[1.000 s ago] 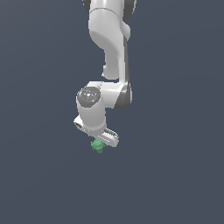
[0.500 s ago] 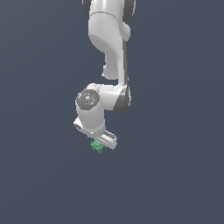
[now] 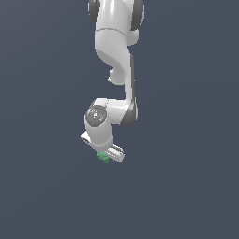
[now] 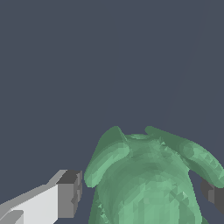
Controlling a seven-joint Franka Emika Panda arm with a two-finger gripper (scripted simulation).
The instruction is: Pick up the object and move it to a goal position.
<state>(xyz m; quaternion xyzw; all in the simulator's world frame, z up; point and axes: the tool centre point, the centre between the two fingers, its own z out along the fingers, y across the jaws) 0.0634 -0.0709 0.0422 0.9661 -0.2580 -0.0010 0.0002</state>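
Plain dark slate-blue ground (image 3: 42, 196) throughout.

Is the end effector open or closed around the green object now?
Cannot tell. The green object sits between the end effector fingers, but contact is not clearly visible.

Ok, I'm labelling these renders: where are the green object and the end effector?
green object (image 4: 148, 183), wrist view, middle of its lumpy body.
end effector (image 3: 105, 158), exterior view, between its fingertips.

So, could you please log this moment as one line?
arm: raised | gripper: around green object | fingers: flanking it | contact: unclear
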